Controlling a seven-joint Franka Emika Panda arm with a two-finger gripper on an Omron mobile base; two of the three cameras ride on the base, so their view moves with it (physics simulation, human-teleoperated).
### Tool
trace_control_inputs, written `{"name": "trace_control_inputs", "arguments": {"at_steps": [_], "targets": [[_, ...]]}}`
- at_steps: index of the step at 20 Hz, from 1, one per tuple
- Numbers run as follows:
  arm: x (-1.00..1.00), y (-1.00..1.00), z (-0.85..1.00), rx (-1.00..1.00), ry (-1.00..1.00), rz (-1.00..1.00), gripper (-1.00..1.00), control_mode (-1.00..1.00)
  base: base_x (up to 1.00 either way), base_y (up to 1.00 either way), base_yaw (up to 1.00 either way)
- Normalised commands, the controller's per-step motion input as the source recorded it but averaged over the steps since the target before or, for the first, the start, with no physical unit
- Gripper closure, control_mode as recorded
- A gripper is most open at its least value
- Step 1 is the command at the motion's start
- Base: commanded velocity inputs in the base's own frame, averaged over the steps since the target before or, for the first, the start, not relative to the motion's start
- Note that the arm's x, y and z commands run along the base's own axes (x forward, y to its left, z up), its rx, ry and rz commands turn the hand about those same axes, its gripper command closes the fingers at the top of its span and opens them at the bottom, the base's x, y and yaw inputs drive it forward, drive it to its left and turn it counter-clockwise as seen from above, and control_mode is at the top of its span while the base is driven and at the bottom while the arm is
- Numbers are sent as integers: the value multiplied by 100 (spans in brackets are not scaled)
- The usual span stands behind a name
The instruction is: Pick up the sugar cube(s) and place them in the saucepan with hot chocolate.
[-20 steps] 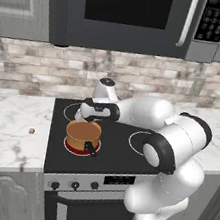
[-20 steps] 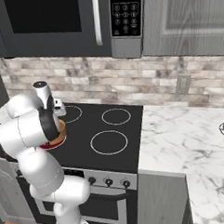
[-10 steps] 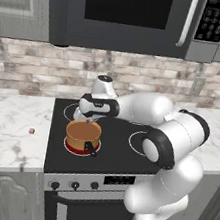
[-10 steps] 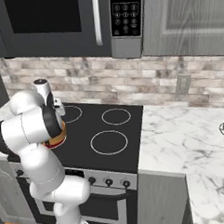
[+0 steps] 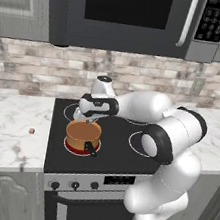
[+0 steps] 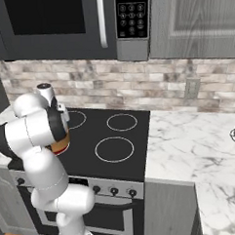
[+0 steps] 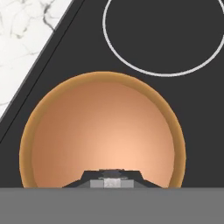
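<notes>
The hand [image 7: 112, 179], as I read it from the hand camera, hangs directly over the saucepan [image 7: 103, 131], its two dark fingertips [image 7: 89, 177] drawn close on a small greyish-white sugar cube [image 7: 112, 182] pinched between them; I judge the grip shut on that cube, though the cube is tiny and part hidden. Below it lies the flat brown surface of the hot chocolate, ringed by the copper rim. In the left base view the saucepan [image 5: 83, 135] stands on the front left burner of the stove [image 5: 120, 152], black handle pointing toward me, with the hand [image 5: 93, 120] just above its far rim. Beyond the stove edge, on the marble desk [image 5: 6, 135] to the left, the second sugar cube [image 5: 31, 131], pale tan, lies well apart from the pan. Risks, as I judge them: the cube is held low near the pan's rear rim in the base view, so a release off-centre could bounce it off the rim onto the stove; descending too far could dip the fingertips into the liquid or nudge the pan; the tan cube is small enough to be missed or flicked away on approach.
</notes>
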Motion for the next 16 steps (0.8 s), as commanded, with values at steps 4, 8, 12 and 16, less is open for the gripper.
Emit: {"name": "trace_control_inputs", "arguments": {"at_steps": [4, 8, 12, 16], "targets": [[0, 0, -23, 0, 0, 0, 100, -100, 0, 0, 0], [0, 0, 0, 0, 0, 0, 100, -100, 0, 0, 0], [0, 0, 0, 0, 0, 0, -100, -100, 0, 0, 0], [0, 0, 0, 0, 0, 0, -100, -100, 0, 0, 0]]}}
